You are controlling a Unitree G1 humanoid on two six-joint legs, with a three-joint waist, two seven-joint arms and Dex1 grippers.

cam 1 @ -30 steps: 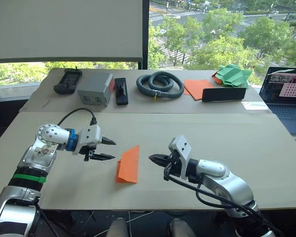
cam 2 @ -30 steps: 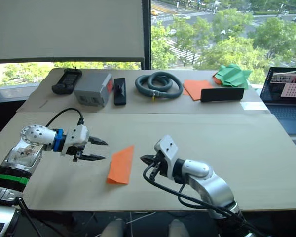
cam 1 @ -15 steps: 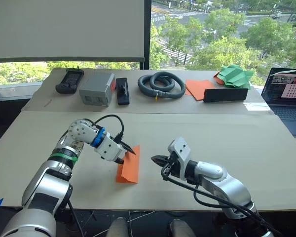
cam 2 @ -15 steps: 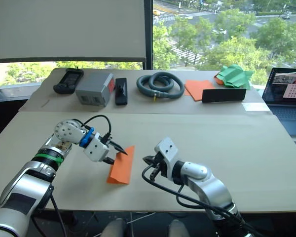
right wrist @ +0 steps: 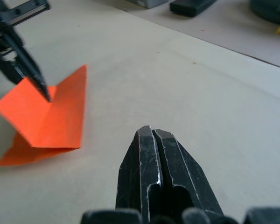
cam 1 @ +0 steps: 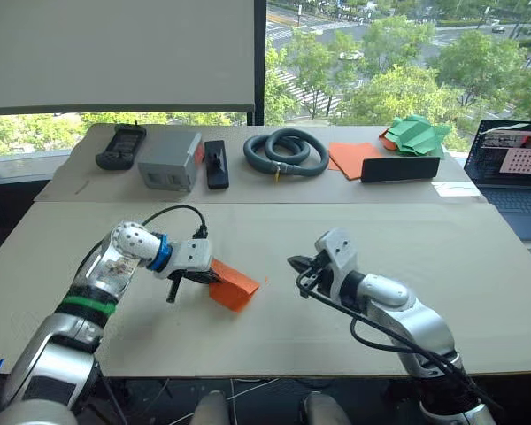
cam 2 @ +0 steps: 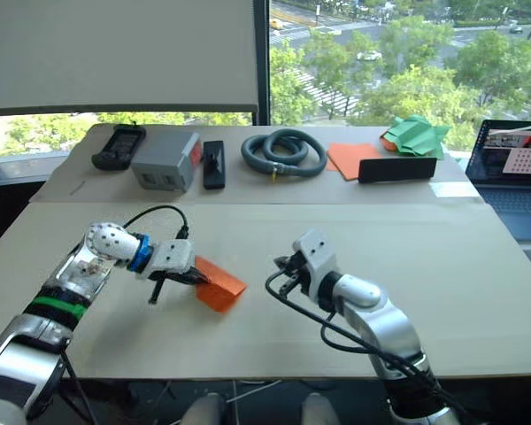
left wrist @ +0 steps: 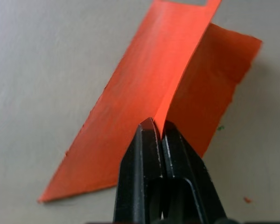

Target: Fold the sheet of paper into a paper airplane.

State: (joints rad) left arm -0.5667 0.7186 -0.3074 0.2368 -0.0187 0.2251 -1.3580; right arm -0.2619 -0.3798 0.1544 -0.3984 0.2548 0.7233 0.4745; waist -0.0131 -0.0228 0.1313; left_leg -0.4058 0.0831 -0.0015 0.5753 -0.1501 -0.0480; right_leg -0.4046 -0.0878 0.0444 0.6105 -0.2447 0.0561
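Orange sheet of paper [cam 1: 234, 285], underside hidden.

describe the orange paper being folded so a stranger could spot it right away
On the near half of the big beige table, between the two arms, lies a folded orange sheet of paper. The left tool pinches its raised flap. The other orange sheets lie flat at the far edge.

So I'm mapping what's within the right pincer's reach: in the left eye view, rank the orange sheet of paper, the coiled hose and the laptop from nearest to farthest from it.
1. The sheet of paper, just to the left of the right pincer, held by the left pincer.
2. The coiled hose, on the far table beyond it.
3. The laptop, at the far right edge.
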